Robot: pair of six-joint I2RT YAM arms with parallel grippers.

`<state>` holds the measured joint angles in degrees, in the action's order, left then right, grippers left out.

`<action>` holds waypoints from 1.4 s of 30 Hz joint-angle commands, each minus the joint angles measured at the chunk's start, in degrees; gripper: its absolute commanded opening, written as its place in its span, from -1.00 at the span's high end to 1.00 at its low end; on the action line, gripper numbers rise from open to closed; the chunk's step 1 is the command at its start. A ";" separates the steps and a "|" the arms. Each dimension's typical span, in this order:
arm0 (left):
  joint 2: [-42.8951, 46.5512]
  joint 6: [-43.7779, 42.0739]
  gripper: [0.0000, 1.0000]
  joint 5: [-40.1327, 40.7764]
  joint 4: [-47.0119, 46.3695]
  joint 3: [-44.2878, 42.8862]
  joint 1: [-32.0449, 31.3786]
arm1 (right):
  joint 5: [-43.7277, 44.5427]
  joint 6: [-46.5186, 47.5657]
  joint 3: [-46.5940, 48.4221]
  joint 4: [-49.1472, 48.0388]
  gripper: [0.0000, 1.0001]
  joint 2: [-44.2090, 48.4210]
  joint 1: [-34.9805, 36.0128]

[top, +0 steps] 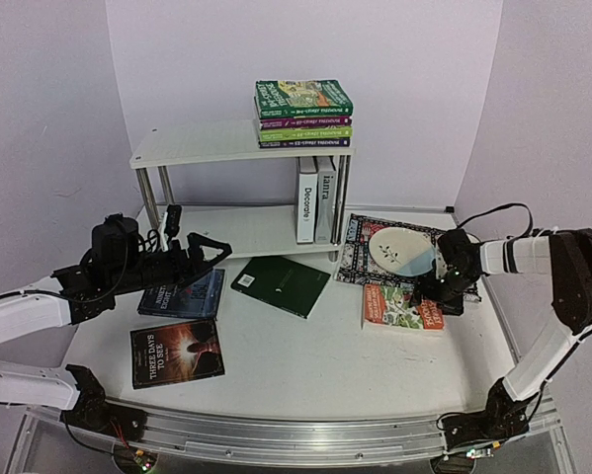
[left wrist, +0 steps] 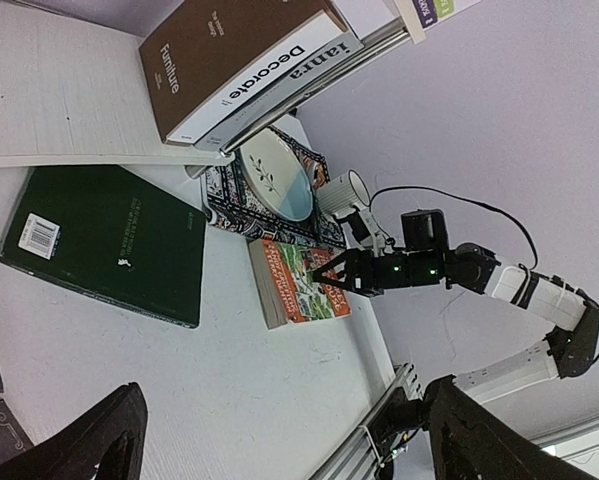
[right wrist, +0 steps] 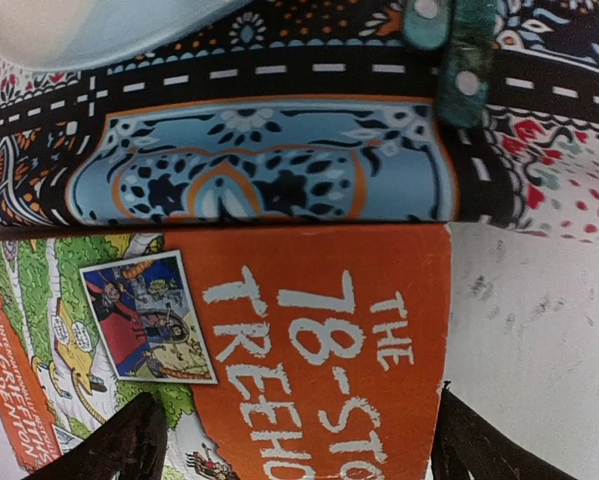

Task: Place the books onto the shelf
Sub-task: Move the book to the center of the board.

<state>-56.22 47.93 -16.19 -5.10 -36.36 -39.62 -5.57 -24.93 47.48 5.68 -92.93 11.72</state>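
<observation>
The white shelf (top: 216,144) stands at the back, with a stack of colourful books (top: 303,114) on its top board. "Decorate" (top: 306,200) and a grey book (top: 325,196) stand upright on the lower board. Flat on the table lie a dark green book (top: 281,285), a dark blue book (top: 182,294), a dark "Three Days to See" book (top: 177,353) and an orange Treehouse book (top: 402,306). My left gripper (top: 214,259) hovers open above the blue book. My right gripper (right wrist: 299,450) is open at the orange book (right wrist: 309,340), one finger over the cover and the other past its end.
A patterned mat (top: 360,259) with a white plate (top: 402,249) lies right of the shelf, touching the orange book's far edge. A white cup (left wrist: 344,192) stands on the mat beside the plate. The chrome shelf legs (top: 339,212) rise close to the mat.
</observation>
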 commanded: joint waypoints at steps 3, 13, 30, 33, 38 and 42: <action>-0.99 -3.02 -0.99 2.11 -2.91 -2.74 -0.20 | -8.45 10.63 1.87 3.12 -0.55 -4.99 6.87; -10.26 -6.18 -0.99 0.40 -3.70 -5.06 -0.26 | -8.88 14.38 -0.02 11.77 -0.54 -1.72 21.90; -28.92 -10.70 -0.91 0.27 -4.04 -12.28 -13.21 | 2.38 -6.09 -7.56 14.67 -0.71 19.88 21.94; -33.22 -11.29 -0.88 0.29 -3.96 -15.15 -14.50 | 1.29 -13.51 -11.20 13.12 -0.70 23.44 21.95; -40.40 -12.25 -0.71 -2.08 -4.00 -19.57 -15.06 | -0.73 -23.66 -18.26 7.22 -0.56 30.66 21.94; -45.09 -13.30 -0.62 -4.23 -3.73 -22.84 -15.43 | -4.44 -27.90 -23.15 2.21 -0.35 33.12 21.94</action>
<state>-98.27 36.87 -17.83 -7.16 -54.71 -54.46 -6.55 -44.52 27.85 11.92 -61.85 33.78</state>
